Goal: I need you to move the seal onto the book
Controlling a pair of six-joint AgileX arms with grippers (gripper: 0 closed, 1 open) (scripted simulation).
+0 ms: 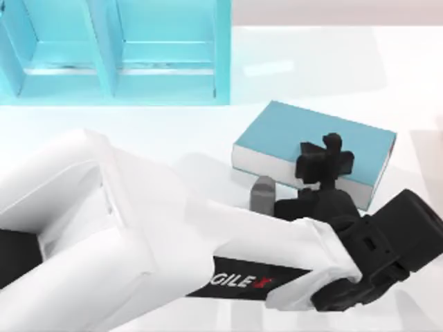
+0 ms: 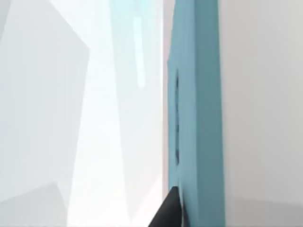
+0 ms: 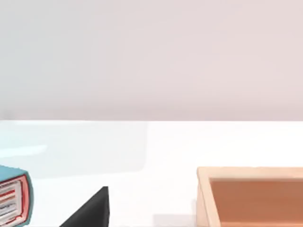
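the left arm's glossy white casing reaches across the near surface [image 1: 208, 131]. its black claw [image 1: 325, 162] hangs over the book's near edge; i cannot tell whether it grips anything. the seal can't be made out, so placement is unconfirmed. the book [image 1: 311, 135] is a thick teal slab with white pages, right of centre. beyond, a cyan shelf [image 1: 111, 52], far left.

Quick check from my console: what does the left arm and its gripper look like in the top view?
The left arm has bulky, smooth white shells, with a black band bearing partial white "GILE" lettering and a red mark. Its wrist is a blocky black housing. The left gripper is matt black with angular fingers. No cables are visible.
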